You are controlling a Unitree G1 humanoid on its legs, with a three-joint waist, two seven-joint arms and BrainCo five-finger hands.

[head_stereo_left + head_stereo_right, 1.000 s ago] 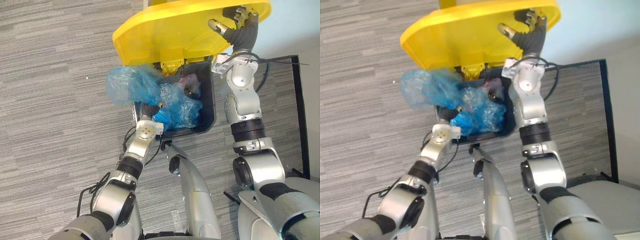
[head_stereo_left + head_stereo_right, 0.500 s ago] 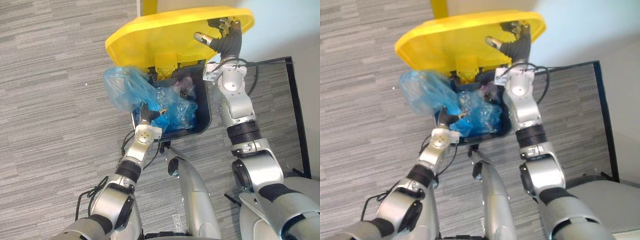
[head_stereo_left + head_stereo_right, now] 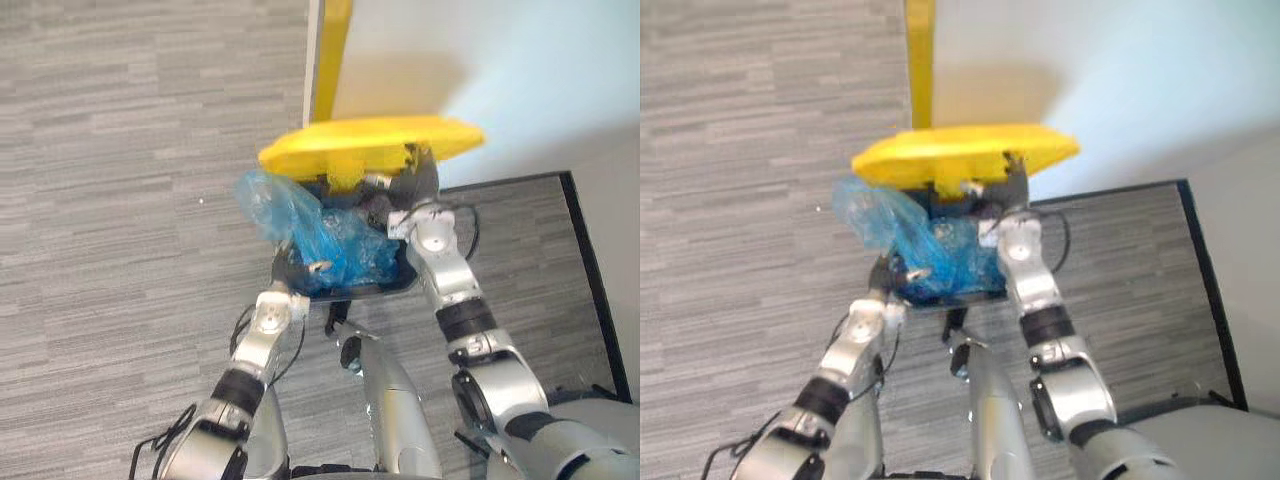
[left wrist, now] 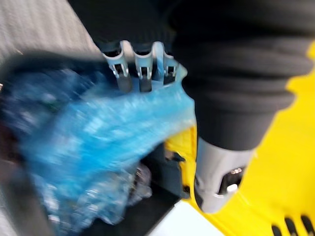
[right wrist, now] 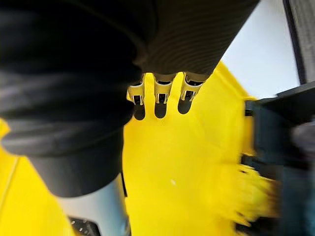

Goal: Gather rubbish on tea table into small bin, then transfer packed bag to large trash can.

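**Blue bag (image 3: 300, 225) at the large trash can (image 3: 392, 288), left hand (image 4: 140, 73) open against it**

Left hand: fingers open against the bag's thin plastic. The thumb stands apart on the lid side. The bag's lower part sits inside the can on top of more crumpled blue plastic. Its puffed upper part bulges out over the can's left rim, above the carpet.

Right hand (image 5: 158, 93): up against the underside of the yellow lid (image 3: 370, 148), at the can's right rear corner. Can't tell how it grips. The lid is raised and tilted over the opening, hinged at the far side.

The can is dark-bodied and stands on grey striped carpet floor (image 3: 120, 200), close to a pale wall (image 3: 480, 60). A yellow vertical strip (image 3: 333, 50) runs up just behind the lid.
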